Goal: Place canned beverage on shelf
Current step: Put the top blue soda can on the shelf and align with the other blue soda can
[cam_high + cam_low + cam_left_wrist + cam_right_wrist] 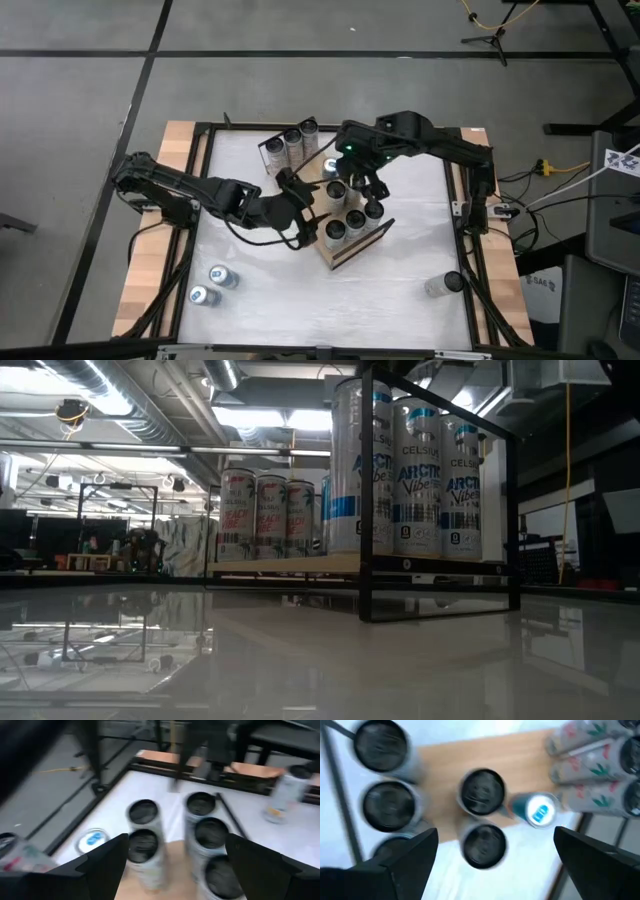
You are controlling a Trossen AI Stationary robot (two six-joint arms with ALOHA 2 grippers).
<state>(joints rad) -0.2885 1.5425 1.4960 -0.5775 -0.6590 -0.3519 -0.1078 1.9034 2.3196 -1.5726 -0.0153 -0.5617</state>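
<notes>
The shelf [352,246] lies mid-table with cans [345,205] standing on it. The left gripper [303,203] and right gripper [368,192] hover over those cans, both spread wide and holding nothing.

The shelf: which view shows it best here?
The high view: the whole shelf shows, slanting mid-table, cans standing at both ends. The low view gives its board edge and black wire rail side-on. Each wrist view catches only a patch of wood between can tops.
</notes>
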